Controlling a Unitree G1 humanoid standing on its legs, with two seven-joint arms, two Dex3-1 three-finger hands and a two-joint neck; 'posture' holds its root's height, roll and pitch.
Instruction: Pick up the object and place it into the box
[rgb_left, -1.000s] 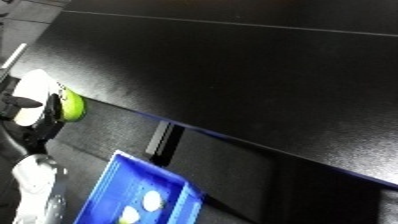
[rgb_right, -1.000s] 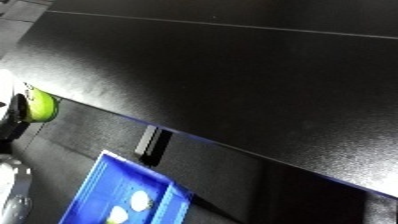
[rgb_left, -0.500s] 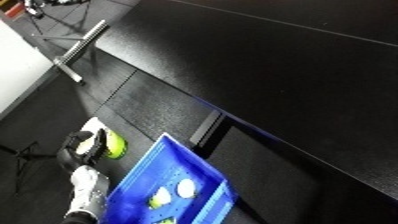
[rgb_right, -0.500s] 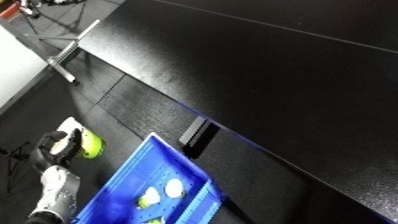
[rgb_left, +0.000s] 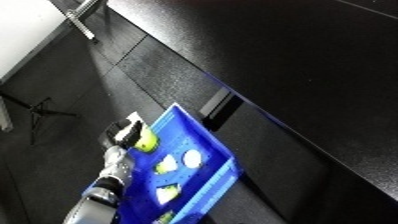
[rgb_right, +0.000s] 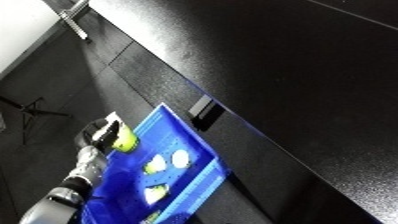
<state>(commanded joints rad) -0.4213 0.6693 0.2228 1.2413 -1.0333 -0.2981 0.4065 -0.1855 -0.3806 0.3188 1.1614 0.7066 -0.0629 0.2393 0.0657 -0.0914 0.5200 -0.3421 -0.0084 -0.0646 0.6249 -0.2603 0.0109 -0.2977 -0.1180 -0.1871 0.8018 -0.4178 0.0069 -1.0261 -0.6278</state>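
Note:
My left hand (rgb_left: 124, 136) is shut on a yellow-green round object (rgb_left: 147, 142), holding it at the left rim of the blue bin (rgb_left: 202, 134). The silver forearm (rgb_left: 108, 175) rises from the lower left edge. Inside the bin lie several pale pieces, among them a white one (rgb_left: 192, 158) and a light green one (rgb_left: 166, 164). The right eye view shows the same hand (rgb_right: 100, 134) and object (rgb_right: 124, 141) beside the bin (rgb_right: 171, 124). My right hand shows in neither view.
A large black table (rgb_left: 293, 65) fills the upper right, its edge running diagonally past the bin. A black block (rgb_right: 205, 111) sits at that edge just above the bin. Dark floor and a tripod leg (rgb_left: 35, 107) lie to the left.
The camera has swung, shifting the whole picture. My left hand has carried the yellow-green object from beside the bin up to its left rim.

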